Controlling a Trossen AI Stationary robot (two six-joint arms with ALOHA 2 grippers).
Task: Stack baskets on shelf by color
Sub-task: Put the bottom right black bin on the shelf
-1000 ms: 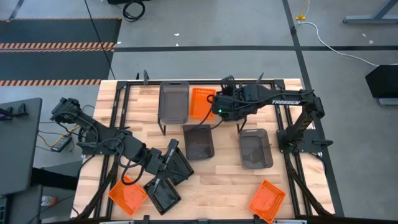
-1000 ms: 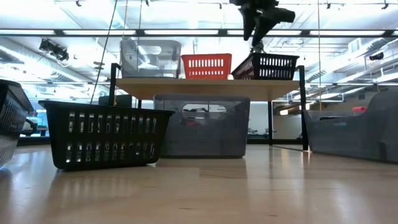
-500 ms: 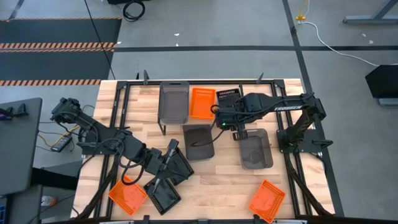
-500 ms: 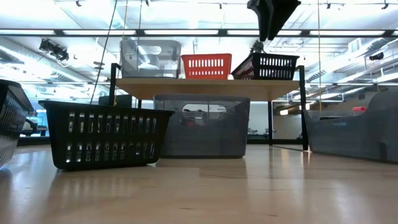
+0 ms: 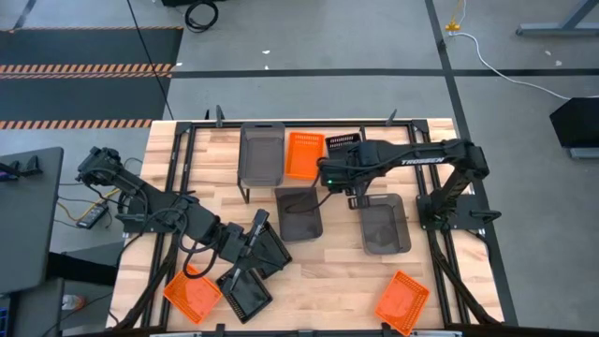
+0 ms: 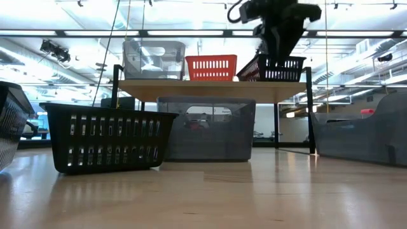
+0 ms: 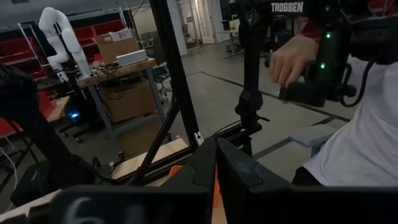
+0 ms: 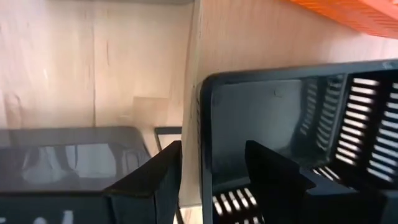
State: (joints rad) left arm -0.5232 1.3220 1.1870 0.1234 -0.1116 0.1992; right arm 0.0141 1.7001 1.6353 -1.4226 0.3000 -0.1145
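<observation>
While the right gripper (image 8: 208,171) hangs parted astride a black mesh plastic basket's (image 8: 292,118) rim, that basket rests on the light wooden shelf (image 6: 210,89). Left gripper (image 7: 216,180): clenched, high by the table's front.

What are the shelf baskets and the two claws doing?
Grey basket, upright on the shelf.
Orange basket, upright on the shelf.
Black basket, on the shelf, rim inside right claw.
Right claw, open around that rim.
Left claw, shut, waiting over the table.
</observation>
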